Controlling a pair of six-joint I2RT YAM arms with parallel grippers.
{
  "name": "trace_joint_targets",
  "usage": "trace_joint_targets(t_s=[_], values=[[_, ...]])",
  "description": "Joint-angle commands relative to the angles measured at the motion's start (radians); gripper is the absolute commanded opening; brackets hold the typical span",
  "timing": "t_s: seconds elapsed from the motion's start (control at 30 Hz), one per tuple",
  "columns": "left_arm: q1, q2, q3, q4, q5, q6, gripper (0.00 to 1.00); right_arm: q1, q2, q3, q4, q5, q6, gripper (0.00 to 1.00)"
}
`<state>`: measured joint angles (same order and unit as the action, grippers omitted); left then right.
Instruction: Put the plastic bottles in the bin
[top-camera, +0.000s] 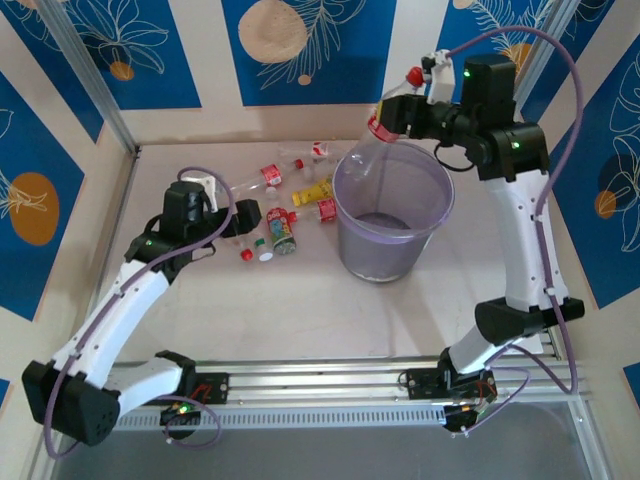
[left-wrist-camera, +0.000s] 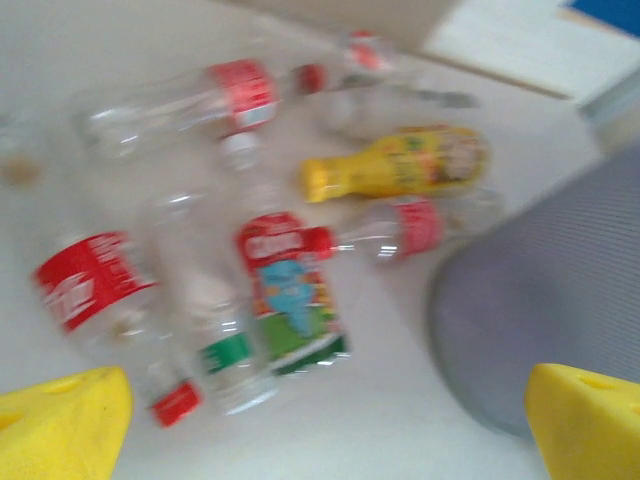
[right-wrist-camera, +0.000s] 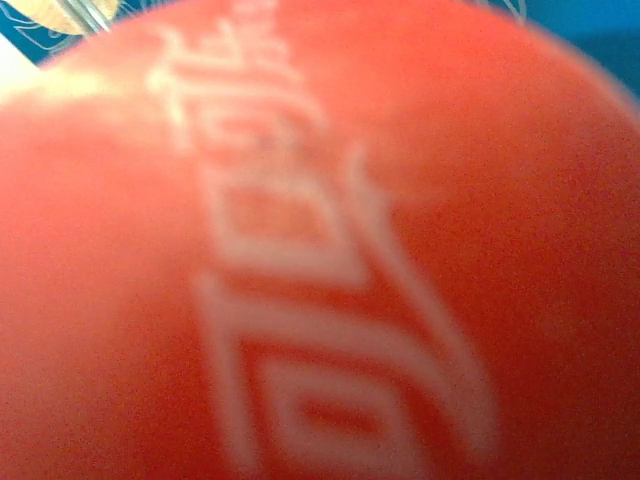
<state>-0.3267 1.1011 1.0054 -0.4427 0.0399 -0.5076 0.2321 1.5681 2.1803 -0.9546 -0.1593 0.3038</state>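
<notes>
The right end effector (top-camera: 402, 108) pinches a clear red-labelled bottle (top-camera: 380, 128), tilted in the air over the far rim of the bin (top-camera: 385, 255). In the right wrist view its red label (right-wrist-camera: 320, 250) is a close blur. Left of the bin, the other bottles (top-camera: 275, 215) lie scattered on the surface (top-camera: 300, 310), a yellow bottle (left-wrist-camera: 400, 165) among them. The left end effector (top-camera: 238, 224) hangs over them, its yellow pads (left-wrist-camera: 60, 420) spread wide, holding nothing.
</notes>
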Motion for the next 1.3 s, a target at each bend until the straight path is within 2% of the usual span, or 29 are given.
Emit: trace_joint_targets(t_s=[0.0,0.17,0.3,0.57,0.9,1.07,1.27], values=[[0.050,0.053,-0.043,-0.014,-0.109,-0.046,1.00,-0.041,-0.046,-0.089,-0.085,0.010,-0.047,0.43],[0.112,0.194,-0.072,0.097,-0.107,-0.073,0.99,-0.039,-0.072,-0.245,-0.086,0.042,-0.068,0.42],[0.138,0.281,-0.092,0.170,-0.107,-0.086,0.90,-0.013,-0.077,-0.329,-0.050,0.060,-0.076,0.41],[0.160,0.413,-0.084,0.215,-0.146,-0.089,0.87,0.036,-0.014,-0.447,-0.020,0.079,-0.083,0.41],[0.179,0.532,-0.076,0.264,-0.179,-0.101,0.84,0.046,0.041,-0.558,0.040,0.081,-0.063,0.43],[0.180,0.569,-0.067,0.279,-0.185,-0.105,0.82,0.046,0.061,-0.591,0.056,0.092,-0.065,0.46],[0.180,0.608,-0.057,0.290,-0.184,-0.106,0.78,0.043,0.065,-0.596,0.055,0.104,-0.075,0.62]])
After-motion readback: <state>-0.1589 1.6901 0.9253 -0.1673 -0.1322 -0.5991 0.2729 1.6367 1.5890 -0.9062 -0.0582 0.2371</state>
